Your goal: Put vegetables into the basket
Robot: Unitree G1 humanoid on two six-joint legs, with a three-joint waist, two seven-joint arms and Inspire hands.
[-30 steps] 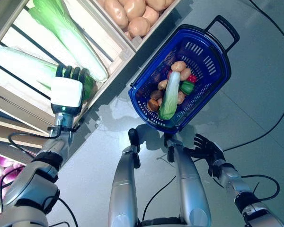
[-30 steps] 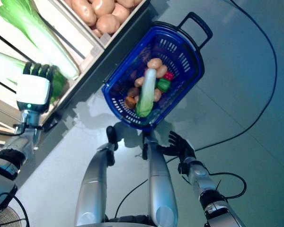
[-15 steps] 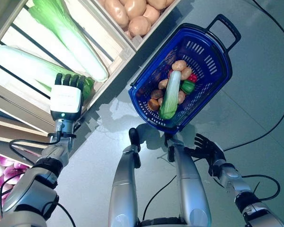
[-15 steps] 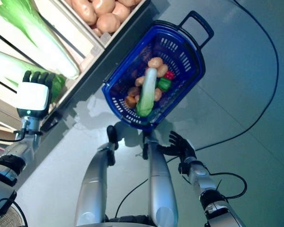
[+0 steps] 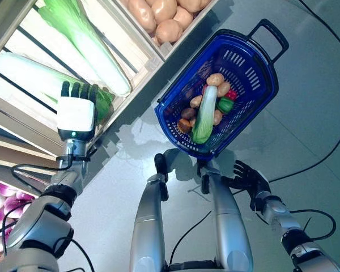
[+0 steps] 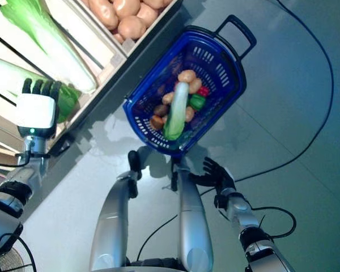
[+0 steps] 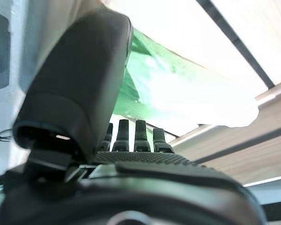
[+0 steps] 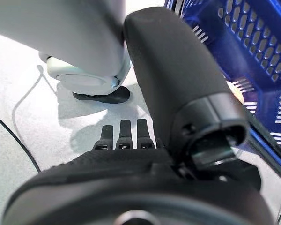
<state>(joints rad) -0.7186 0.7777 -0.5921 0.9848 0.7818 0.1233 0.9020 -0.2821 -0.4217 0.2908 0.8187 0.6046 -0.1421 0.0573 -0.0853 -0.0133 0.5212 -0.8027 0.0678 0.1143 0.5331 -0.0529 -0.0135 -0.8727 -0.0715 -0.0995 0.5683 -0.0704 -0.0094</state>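
The blue plastic basket [image 5: 255,62] stands on the floor by the stand. In it lie a long green-white cabbage [image 5: 204,113], potatoes, a green pepper [image 5: 224,105] and a small red vegetable. My left hand [image 5: 75,113] is raised to the stand's shelf. Its straight fingers [image 5: 79,89] reach the green leafy end of a long cabbage [image 5: 34,76] lying there. In the left wrist view that leafy end [image 7: 178,89] lies just past the straight fingers [image 7: 139,136]. My right hand [image 5: 246,177] is low, below the basket, open and empty, and the right wrist view shows the basket's wall [image 8: 253,51] beside it.
The wooden stand [image 5: 139,59] with slatted crates runs along the upper left, its front edge close to the basket. The basket's black handle [image 5: 272,31] points away from me. Grey floor [image 5: 311,124] spreads to the right.
My left hand has shifted slightly left at the cabbage's leafy end. The right hand and the basket have not moved.
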